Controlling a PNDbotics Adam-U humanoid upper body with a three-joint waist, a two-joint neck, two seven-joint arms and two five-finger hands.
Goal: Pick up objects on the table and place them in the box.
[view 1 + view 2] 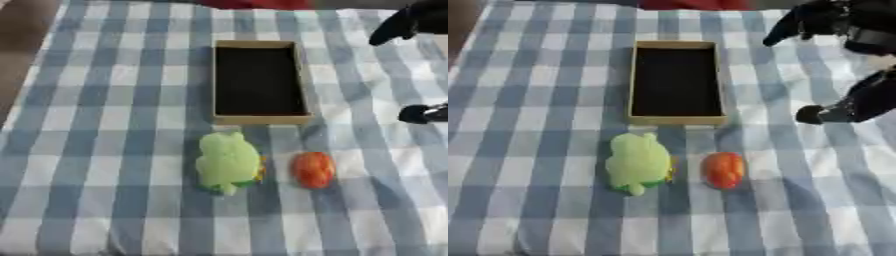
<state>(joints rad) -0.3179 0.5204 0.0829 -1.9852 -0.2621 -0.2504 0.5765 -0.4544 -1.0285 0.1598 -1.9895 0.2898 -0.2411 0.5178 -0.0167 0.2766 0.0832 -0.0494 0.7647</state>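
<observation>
Hovering near table's right edge, right hand [833, 112] empty, finger state unclear. Orange object [724, 170] and green toy [637, 163] lie toward near edge, just before empty box [633, 85]. Orange object nearer right hand.

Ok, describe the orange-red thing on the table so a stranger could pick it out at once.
Start at the open cardboard box in the middle of the blue-and-white checked tablecloth. Just in front of its near edge lie two things side by side. The one you want is the small orange-red rounded object on the right, smaller and far redder than the pale green soft toy on its left.
</observation>
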